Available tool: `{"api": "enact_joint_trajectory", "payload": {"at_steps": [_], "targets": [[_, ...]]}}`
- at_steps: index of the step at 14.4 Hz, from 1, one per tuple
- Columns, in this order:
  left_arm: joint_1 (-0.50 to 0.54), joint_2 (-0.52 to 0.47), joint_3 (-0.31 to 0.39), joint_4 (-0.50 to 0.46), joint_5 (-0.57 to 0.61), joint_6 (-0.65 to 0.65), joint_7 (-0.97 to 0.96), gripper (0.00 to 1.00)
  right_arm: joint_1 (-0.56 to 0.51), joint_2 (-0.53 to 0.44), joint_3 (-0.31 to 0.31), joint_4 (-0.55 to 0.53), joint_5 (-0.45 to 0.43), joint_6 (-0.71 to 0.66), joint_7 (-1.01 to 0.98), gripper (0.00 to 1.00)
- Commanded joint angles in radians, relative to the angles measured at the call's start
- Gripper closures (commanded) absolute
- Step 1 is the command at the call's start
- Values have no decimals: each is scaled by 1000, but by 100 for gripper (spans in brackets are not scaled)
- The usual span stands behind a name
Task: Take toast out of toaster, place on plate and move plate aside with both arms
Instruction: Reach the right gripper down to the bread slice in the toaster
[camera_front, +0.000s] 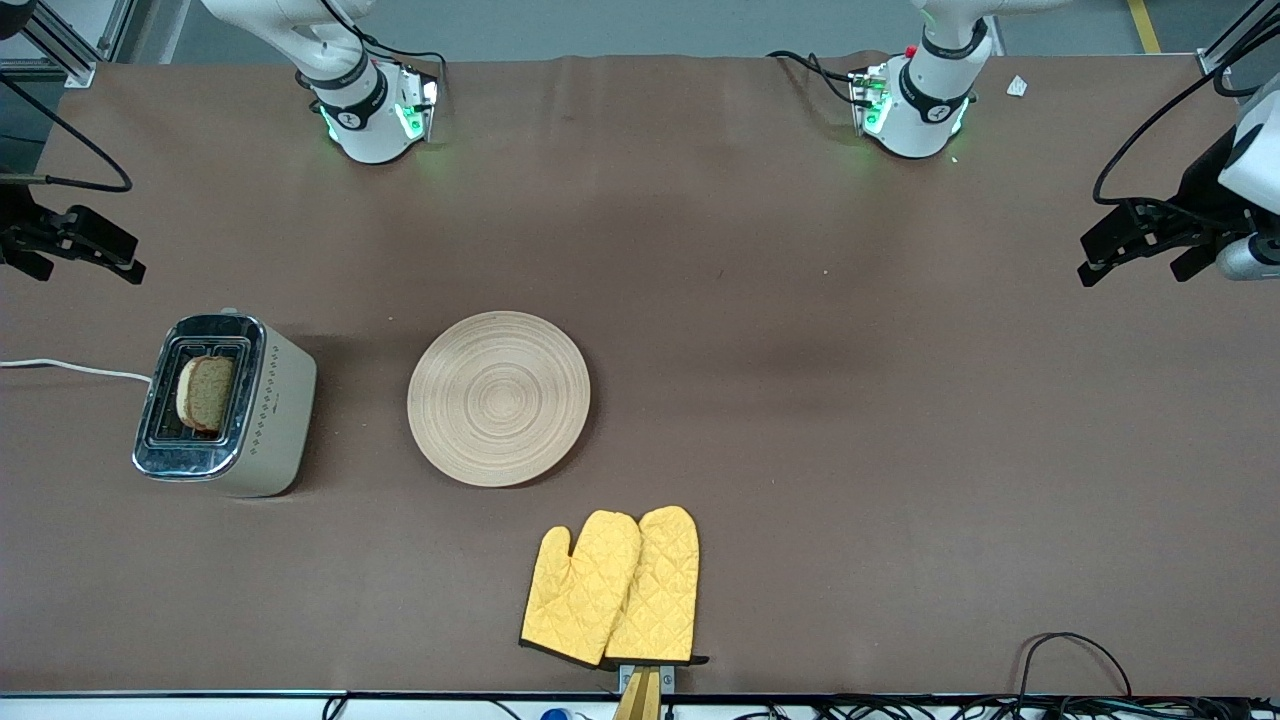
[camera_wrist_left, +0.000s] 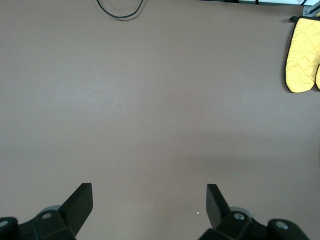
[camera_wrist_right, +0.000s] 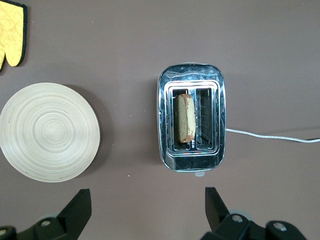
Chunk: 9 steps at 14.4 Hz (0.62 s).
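The toast (camera_front: 205, 392) stands upright in one slot of a beige and chrome toaster (camera_front: 282, 400) toward the right arm's end of the table. The round beige plate (camera_front: 499, 398) lies flat and bare beside the toaster, toward the table's middle. My right gripper (camera_front: 85, 262) is open and empty, up over the table's edge at the right arm's end. Its wrist view shows the toast (camera_wrist_right: 185, 117), the toaster (camera_wrist_right: 191, 159) and the plate (camera_wrist_right: 49, 131) below its open gripper (camera_wrist_right: 147, 202). My left gripper (camera_front: 1135, 262) is open and empty over the left arm's end; its wrist view shows the gripper (camera_wrist_left: 149, 200) over bare brown cloth.
Two yellow oven mitts (camera_front: 615, 588) lie near the front edge, nearer the camera than the plate; they also show in the left wrist view (camera_wrist_left: 302, 55) and the right wrist view (camera_wrist_right: 11, 32). The toaster's white cord (camera_front: 70, 368) runs off the table end. A black cable loop (camera_front: 1075, 655) lies near the front edge.
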<state>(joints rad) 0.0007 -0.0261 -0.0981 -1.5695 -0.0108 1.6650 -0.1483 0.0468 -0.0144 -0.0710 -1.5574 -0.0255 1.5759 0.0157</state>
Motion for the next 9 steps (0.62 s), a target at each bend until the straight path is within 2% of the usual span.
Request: {"api": "enact_joint_trajectory", "payload": {"at_steps": [1, 4, 5, 7, 9], "targets": [[-4, 14, 1, 36, 11, -25, 3, 0, -11, -4, -1, -7, 6, -4, -7, 0], [-2, 18, -2, 42, 6, -27, -10, 0, -21, 11, -7, -10, -22, 9, -7, 0], [-1, 20, -2, 42, 6, -27, -10, 0, -45, 51, -7, -10, -49, 18, -7, 0], [-2, 20, -2, 39, 5, -27, -10, 0, -91, 152, -4, -44, -47, 108, -8, 0], [-5, 20, -2, 39, 6, -27, -13, 0, -87, 174, -4, -99, -48, 205, -8, 0]]}}
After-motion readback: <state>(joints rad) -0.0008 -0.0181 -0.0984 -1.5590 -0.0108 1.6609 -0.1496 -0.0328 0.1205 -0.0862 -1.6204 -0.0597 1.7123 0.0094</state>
